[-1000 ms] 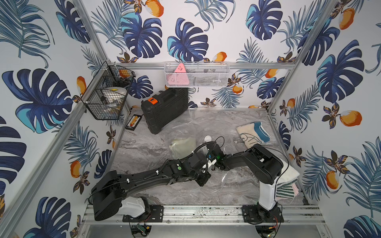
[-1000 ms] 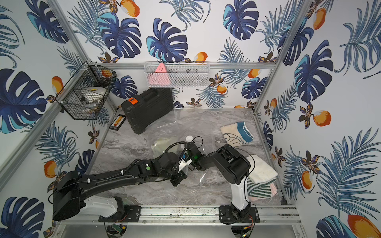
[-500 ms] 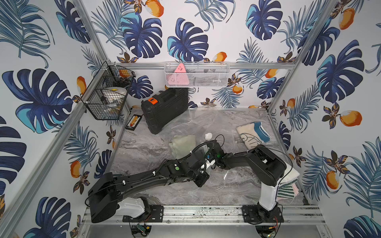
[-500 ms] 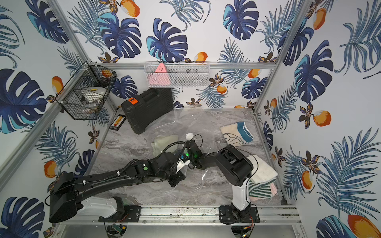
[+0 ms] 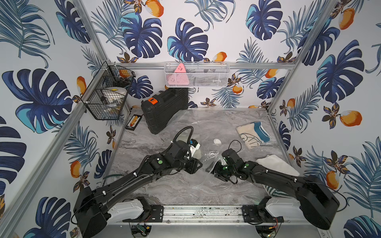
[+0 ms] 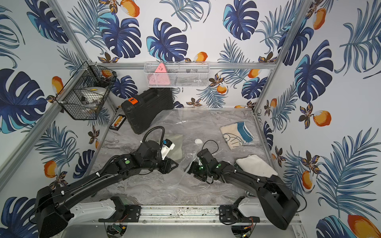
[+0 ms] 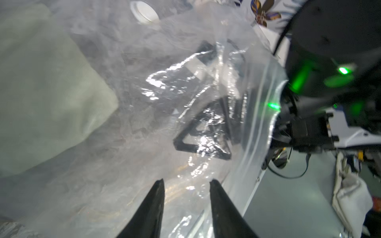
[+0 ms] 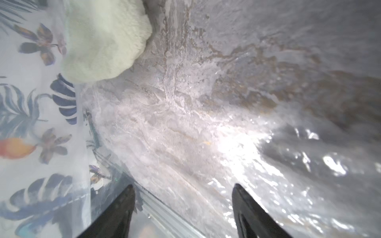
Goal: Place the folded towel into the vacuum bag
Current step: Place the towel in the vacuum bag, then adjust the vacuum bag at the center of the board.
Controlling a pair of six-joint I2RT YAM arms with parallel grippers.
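Observation:
The vacuum bag (image 5: 208, 157) (image 6: 186, 159) lies as clear crinkly film across the marble table, its white valve (image 5: 216, 141) (image 7: 144, 11) facing up. The folded towel (image 6: 175, 144) (image 7: 41, 92) is pale green and shows hazily through the film, beside my left wrist. My left gripper (image 5: 200, 164) (image 7: 186, 181) hovers over the plastic, open, with nothing between its fingers. My right gripper (image 5: 214, 172) (image 8: 183, 186) faces it a short way off, open wide above the bag's edge strip. Its black fingers (image 7: 202, 134) show through the film in the left wrist view.
A cream-and-blue towel (image 5: 253, 134) and a white towel (image 5: 276, 164) lie along the right wall. A black case (image 5: 165, 111) and a small bead tray (image 5: 134, 122) sit at the back left. A wire basket (image 5: 107, 99) and a white mesh basket (image 5: 195, 74) hang on the walls.
Both grippers were shut and touching over the bag's middle. They have opened and drawn apart, the left arm back to the left, the right arm to the right. The film has dropped.

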